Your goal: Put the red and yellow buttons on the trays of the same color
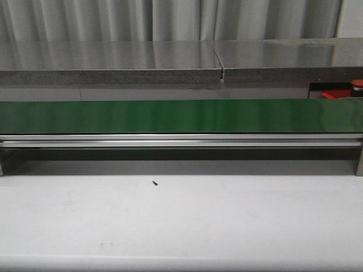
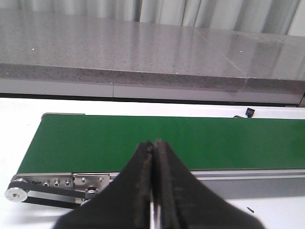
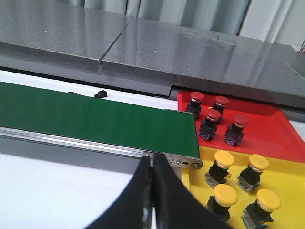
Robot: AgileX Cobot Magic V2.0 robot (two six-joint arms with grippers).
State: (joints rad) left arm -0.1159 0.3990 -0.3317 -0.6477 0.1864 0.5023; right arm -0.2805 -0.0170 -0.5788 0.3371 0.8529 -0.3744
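Observation:
Several red buttons (image 3: 213, 115) stand on the red tray (image 3: 267, 129) past the right end of the green belt (image 3: 95, 119). Beside it, several yellow buttons (image 3: 224, 158) stand on the yellow tray (image 3: 290, 176). My right gripper (image 3: 153, 157) is shut and empty, hanging over the white table just short of the belt's end and left of the yellow tray. My left gripper (image 2: 155, 142) is also shut and empty, above the near edge of the bare belt (image 2: 95, 143). In the front view only a corner of the red tray (image 1: 334, 94) and one red button (image 1: 357, 84) show; neither gripper does.
The belt (image 1: 170, 116) runs across the table on an aluminium frame (image 1: 181, 140). A grey stone counter (image 1: 113, 62) rises behind it. A small black speck (image 1: 155, 182) lies on the white table in front, and a small black part (image 3: 100, 93) lies behind the belt.

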